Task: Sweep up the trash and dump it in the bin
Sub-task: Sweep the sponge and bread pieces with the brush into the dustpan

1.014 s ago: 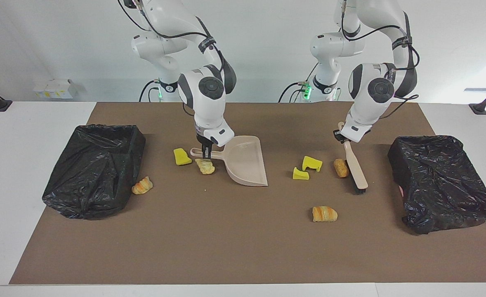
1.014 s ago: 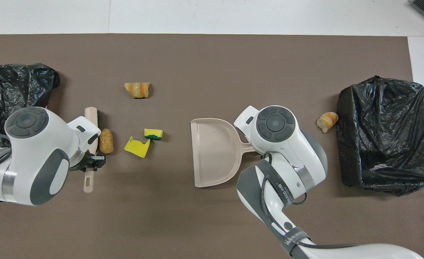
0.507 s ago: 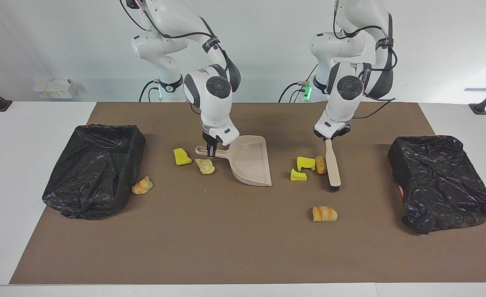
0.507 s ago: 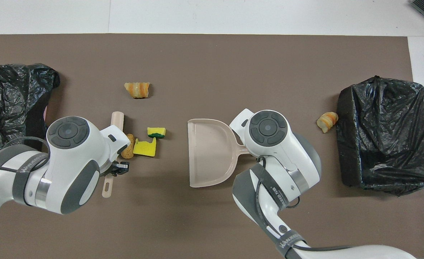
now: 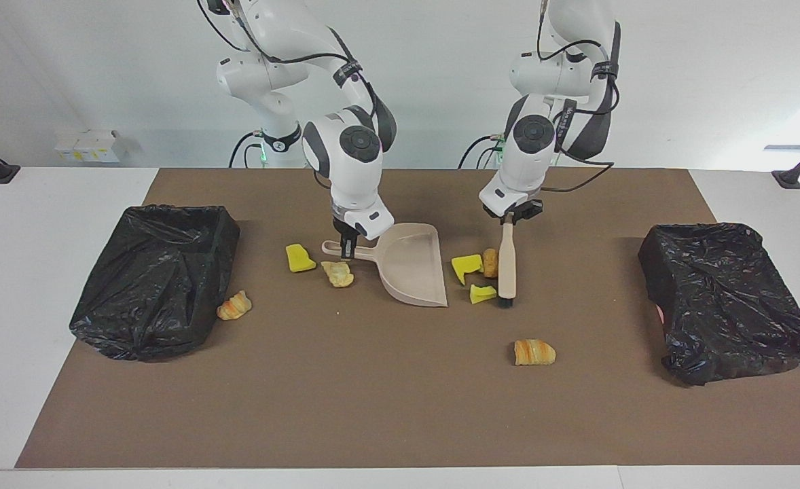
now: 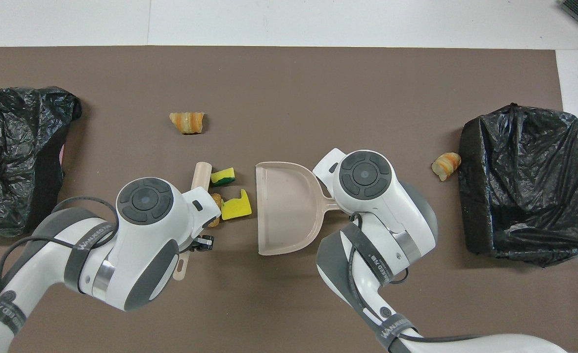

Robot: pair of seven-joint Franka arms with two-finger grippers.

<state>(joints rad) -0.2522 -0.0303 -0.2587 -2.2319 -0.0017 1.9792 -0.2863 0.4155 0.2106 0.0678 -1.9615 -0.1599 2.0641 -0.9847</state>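
a: where do we stand with the tools?

b: our left gripper [image 5: 508, 216] is pinched onto the handle of the brush [image 5: 506, 261], whose bristle end rests on the brown mat [image 5: 386, 394]. our right gripper [image 5: 347, 246] is clamped on the handle of the beige dustpan [image 5: 410, 266], which lies flat with its open mouth toward the brush.

a: and the trash?

b: we see two yellow sponge chunks [image 5: 467, 265] [image 5: 481, 293] and a brown bread piece [image 5: 489, 262] bunched between the brush and the dustpan's mouth, the bread touching the brush, the sponges just short of the pan's lip. a third yellow chunk [image 5: 299, 257] and a pastry [image 5: 338, 273] lie by the dustpan's handle, on the right arm's side.

a: the rest?

b: we find one croissant [image 5: 234, 305] against the black-bagged bin [image 5: 155, 285] at the right arm's end, and another [image 5: 534, 352] alone on the mat, farther from the robots than the brush. a second bagged bin [image 5: 726, 299] sits at the left arm's end.
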